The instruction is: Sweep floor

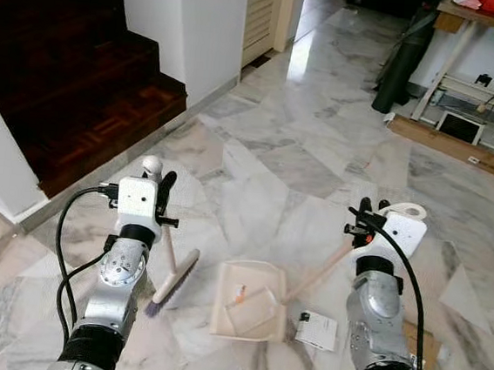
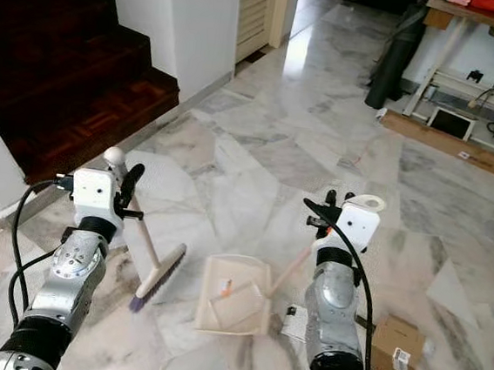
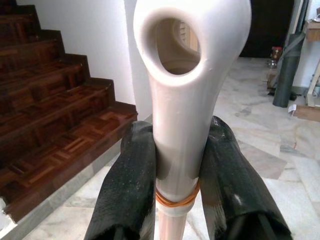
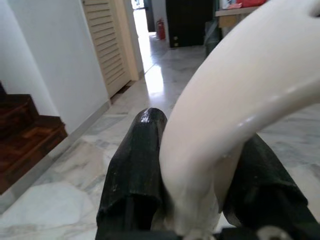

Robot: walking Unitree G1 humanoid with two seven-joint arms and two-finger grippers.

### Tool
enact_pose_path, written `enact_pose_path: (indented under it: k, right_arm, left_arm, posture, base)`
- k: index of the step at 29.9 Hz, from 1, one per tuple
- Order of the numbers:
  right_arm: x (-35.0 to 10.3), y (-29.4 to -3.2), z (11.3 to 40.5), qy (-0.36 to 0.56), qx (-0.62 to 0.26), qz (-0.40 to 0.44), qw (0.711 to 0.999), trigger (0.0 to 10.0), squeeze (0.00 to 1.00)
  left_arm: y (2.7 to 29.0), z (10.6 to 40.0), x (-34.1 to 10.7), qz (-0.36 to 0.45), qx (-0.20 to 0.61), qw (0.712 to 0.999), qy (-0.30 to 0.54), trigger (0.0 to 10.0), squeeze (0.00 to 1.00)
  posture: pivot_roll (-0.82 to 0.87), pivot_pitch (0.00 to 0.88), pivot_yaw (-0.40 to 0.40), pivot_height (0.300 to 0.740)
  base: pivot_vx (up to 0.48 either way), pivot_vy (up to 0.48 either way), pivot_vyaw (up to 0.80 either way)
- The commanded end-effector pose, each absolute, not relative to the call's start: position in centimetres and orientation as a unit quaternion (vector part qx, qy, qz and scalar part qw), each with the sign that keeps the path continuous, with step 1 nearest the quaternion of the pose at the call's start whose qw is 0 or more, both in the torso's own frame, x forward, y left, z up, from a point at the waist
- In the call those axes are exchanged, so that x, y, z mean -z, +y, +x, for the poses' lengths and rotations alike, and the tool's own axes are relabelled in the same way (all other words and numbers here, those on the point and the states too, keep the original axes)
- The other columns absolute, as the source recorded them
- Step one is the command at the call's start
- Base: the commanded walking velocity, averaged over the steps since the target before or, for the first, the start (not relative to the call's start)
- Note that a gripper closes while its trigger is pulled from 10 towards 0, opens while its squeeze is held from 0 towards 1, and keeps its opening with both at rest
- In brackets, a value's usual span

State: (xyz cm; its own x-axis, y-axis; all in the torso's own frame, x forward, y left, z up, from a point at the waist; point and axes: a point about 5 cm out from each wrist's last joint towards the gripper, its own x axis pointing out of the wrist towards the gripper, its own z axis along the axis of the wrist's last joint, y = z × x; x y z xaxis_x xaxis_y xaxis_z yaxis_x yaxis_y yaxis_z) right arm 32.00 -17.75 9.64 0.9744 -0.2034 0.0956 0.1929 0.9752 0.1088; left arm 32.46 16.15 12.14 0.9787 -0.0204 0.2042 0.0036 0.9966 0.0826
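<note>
Dustpan (image 1: 251, 301) with small orange scrap (image 1: 240, 294) inside.

One broom (image 1: 170, 280), one dustpan (image 1: 251, 301), one cardboard box (image 2: 395, 356), two grippers

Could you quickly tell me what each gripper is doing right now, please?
Left gripper: shut on the broom handle.
Right gripper: shut on the dustpan handle.

Marble floor (image 1: 321, 140), dark wooden stairs (image 1: 74, 72)
</note>
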Motion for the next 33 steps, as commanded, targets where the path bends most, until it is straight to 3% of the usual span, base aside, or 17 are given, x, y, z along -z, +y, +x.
enact_pose_path:
  k: [1, 33]
  right_arm:
    - [-11.5, -18.1, 32.5, -0.087, 0.096, 0.043, 0.991, 10.0, 0.0]
    - [-11.7, -17.6, 32.9, -0.08, 0.085, 0.042, 0.992, 10.0, 0.0]
  left_arm:
    - [15.2, 32.8, -13.5, 0.039, 0.021, 0.99, -0.136, 10.0, 0.0]
    - [15.5, 32.1, -13.3, 0.037, -0.033, 0.99, -0.134, 10.0, 0.0]
  posture:
    - [0.07, 0.0, -0.04, 0.74]
    - [0.05, 0.0, -0.041, 0.74]
  base:
    - [0.0, 0.0, 0.8]
    - [0.0, 0.0, 0.8]
